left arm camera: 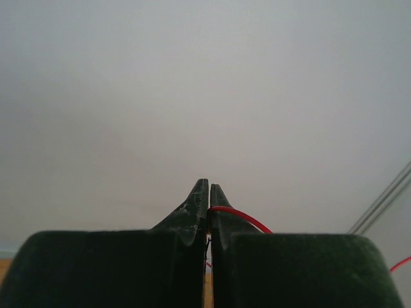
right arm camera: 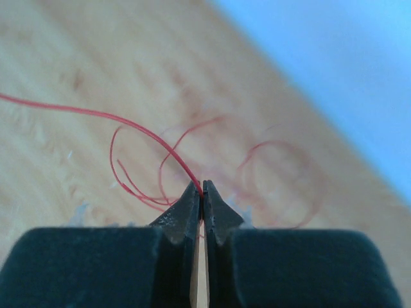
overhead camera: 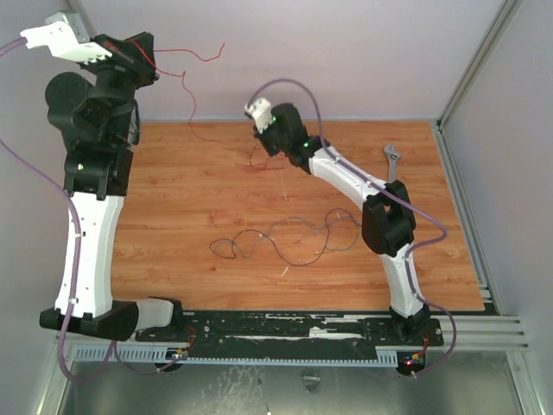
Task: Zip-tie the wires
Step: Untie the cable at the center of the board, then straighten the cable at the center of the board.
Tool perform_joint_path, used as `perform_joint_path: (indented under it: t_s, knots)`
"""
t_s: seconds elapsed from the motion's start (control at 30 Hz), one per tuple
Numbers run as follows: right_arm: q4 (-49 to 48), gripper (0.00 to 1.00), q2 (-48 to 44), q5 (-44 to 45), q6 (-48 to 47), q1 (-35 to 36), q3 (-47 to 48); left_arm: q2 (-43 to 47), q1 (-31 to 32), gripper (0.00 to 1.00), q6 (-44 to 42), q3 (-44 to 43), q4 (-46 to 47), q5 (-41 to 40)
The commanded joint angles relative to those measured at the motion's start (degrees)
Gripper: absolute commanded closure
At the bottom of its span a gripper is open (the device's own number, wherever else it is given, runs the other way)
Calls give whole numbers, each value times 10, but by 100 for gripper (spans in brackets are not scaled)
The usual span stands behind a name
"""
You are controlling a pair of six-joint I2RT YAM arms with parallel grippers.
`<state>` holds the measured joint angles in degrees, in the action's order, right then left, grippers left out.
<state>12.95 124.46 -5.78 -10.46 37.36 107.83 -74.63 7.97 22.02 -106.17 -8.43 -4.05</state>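
Wood table (overhead camera: 190,199) | left tool (left arm camera: 209,187), right tool (right arm camera: 202,186) both clenched on wires (right arm camera: 146,132) | long axis slants down rightward

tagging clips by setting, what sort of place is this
Probably a robotics lab test cell: a wood-look table boxed in by plain pale walls and aluminium frame rails, the left arm and right arm bolted at its near edge, with loose thin wires and a wrench as props.

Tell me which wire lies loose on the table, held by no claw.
The dark grey wire, lying in loops; the red wires are pinched in the left claw and right claw.
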Motion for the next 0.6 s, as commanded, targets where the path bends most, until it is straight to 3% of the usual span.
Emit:
perform_joint_path:
  t_s: [0.0, 0.1, 0.33, 0.43, 0.57]
  knots:
    - [79, 100, -57, 158, -72, 0, 128, 25, -9, 100, -21, 27, -8, -29]
    - [101, 100, -67, 285, -122, 0, 145, 37, -13, 100, -26, 54, -14, -49]
    - [68, 100, -104, 503, -243, -2, 48, 56, -23, 100, -24, 131, -19, -66]
    - [70, 100, -115, 526, -245, -2, 18, 63, -25, 100, -20, 164, -17, -66]
    - [112, 100, -164, 489, -178, -8, -29, 76, -26, 100, -12, 210, -19, -50]
